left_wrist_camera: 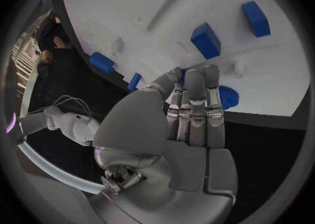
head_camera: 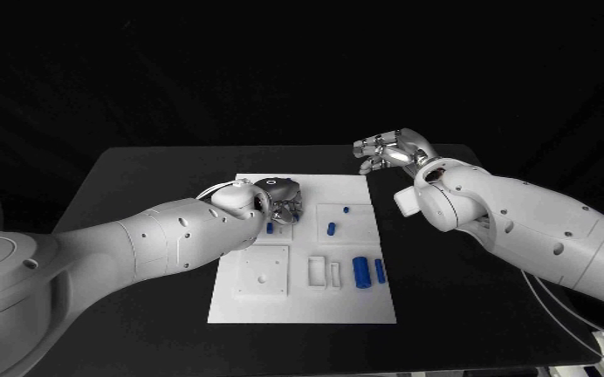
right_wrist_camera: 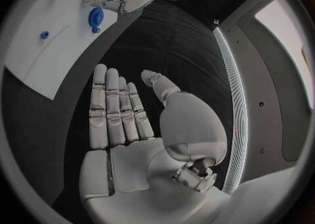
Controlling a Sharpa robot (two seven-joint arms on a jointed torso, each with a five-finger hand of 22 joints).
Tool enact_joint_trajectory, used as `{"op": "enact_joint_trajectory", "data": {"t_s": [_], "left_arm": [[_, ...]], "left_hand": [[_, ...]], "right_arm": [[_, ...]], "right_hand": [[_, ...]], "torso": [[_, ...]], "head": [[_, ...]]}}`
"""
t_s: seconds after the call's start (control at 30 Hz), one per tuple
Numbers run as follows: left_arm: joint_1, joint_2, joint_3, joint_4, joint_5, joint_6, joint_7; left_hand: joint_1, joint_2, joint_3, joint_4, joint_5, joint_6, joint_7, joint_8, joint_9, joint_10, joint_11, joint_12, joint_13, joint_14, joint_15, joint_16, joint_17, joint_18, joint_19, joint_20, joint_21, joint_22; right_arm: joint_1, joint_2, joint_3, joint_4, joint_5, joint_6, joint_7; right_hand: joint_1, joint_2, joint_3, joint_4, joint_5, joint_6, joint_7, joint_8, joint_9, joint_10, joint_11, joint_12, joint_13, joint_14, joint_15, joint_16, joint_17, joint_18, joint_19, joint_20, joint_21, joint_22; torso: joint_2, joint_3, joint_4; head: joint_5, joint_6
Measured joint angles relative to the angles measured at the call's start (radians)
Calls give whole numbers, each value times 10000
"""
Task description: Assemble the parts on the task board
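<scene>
The left hand (head_camera: 279,202) hangs over the upper left part of the flat white plastic task board (head_camera: 296,298), its silver fingers (left_wrist_camera: 193,103) straight and side by side, reaching toward a round blue toothed part (left_wrist_camera: 227,97) near the board's edge; the left wrist view shows a small blue part between thumb and fingertips, though whether a fingertip touches the round part I cannot tell. The likely step is gripping this small blue part, and doing it well means closing thumb and fingers around its sides rather than pressing down on top, since it sits close to the board's border and could slide off onto the black table (head_camera: 139,176). The other small blue parts lie spread across the board: 2 short blue cylinders (head_camera: 361,270) lie side by side toward the lower right, and a small blue block (head_camera: 332,229) rests nearer the middle. The right hand (head_camera: 393,152) is held flat and open above the table just past the board's far right corner, holding nothing, well apart from the left hand. Open room lies on the table to both sides of the board, while the left forearm crowds the board's left edge, so any lift is best taken straight up.
</scene>
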Motion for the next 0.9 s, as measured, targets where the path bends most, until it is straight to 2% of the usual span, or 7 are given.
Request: {"op": "enact_joint_trajectory", "data": {"t_s": [0.17, 0.23, 0.27, 0.7, 0.77, 0.83, 0.9], "left_arm": [[-1, 8, 2, -4, 17, 40, 11], [-3, 8, 2, -6, 32, 44, 14], [-4, 7, 2, -6, 39, 44, 15], [-112, -235, -3, 194, 280, -453, 195], [-135, -347, 48, 309, 362, -553, 240], [-148, -461, 146, 390, 442, -623, 261], [-151, -599, 315, 499, 550, -696, 276]], "left_hand": [[-12, 65, 231, -19, -145, 301, 5, -52, 1, 377, -24, -77, 0, 89, 13, 0, 21, 13, -35, 36, 231, 0], [-24, 77, 366, -21, -173, 337, -23, -83, 3, 447, -41, -76, 0, 89, 14, 0, 21, 147, -79, 80, 373, 0], [-25, 78, 401, -28, -174, 339, -24, -83, 7, 458, -39, -72, 0, 89, 14, 0, 21, 155, -89, 91, 420, -1], [-34, 81, 557, -102, -253, 471, -25, -43, 5, 606, -65, -28, 25, 264, -52, 0, 61, 150, -89, 92, 692, 7], [-34, 80, 568, -114, -269, 471, -25, -43, 5, 606, -64, -28, 26, 264, -52, 0, 60, 148, -89, 92, 692, 7], [-34, 80, 583, -128, -248, 472, -25, -43, 9, 606, -64, -28, 25, 264, -52, 0, 60, 145, -89, 92, 729, 6], [-33, 79, 587, -133, -222, 471, -25, -43, 11, 606, -64, -28, 25, 264, -52, 0, 72, 142, -93, 88, 729, 6]], "right_arm": [[0, 2, 0, 0, 1, -1, 0], [0, 5, 0, 0, 1, -1, 0], [0, 6, 0, 0, 1, -1, 0], [0, 18, 0, -25, 2, -11, 5], [0, 14, 0, -35, 2, -14, 6], [0, 7, 0, -42, 2, -16, 7], [0, 1, 0, -43, 2, -18, 8]], "right_hand": [[0, 0, 27, -27, 106, 0, 0, 0, 0, 0, 0, 0, 0, 0, 0, 0, 0, -1, -37, -37, 56, -9], [0, 0, 27, -27, 145, 0, 0, 0, 0, 0, 0, 0, 0, 0, 0, 0, -9, -1, -72, -1, 62, -9], [0, 0, 27, -27, 145, 0, 0, 0, 0, 0, 0, 0, 0, 0, 0, 0, -9, 0, -72, -2, 95, -9], [0, 0, 125, -69, 353, -1, -1, 0, 0, 36, 36, 0, 0, -4, -4, 0, -8, -1, -191, -25, 333, -6], [-3, -3, 125, -69, 399, -1, -1, 0, 0, 36, 36, 0, 0, -35, -36, -1, -8, 0, -235, -21, 366, 5], [-30, -30, 125, -69, 416, -1, -1, 0, 0, 36, 36, 0, 0, -35, -36, 0, -8, -1, -250, -36, 366, 10], [-35, -35, 166, -110, 416, -1, -1, 0, 0, 36, 37, 0, 0, -35, -36, -1, -18, 0, -276, -10, 476, 24]], "torso": [[-3, -1, 0], [-5, -2, 0], [-6, -2, 2], [-5, -8, 0], [-5, -8, 0], [-6, -5, 0], [-6, -3, 3]], "head": [[-6, -8], [-6, -8], [-1, -8], [40, 71], [40, 74], [35, 79], [27, 85]]}}
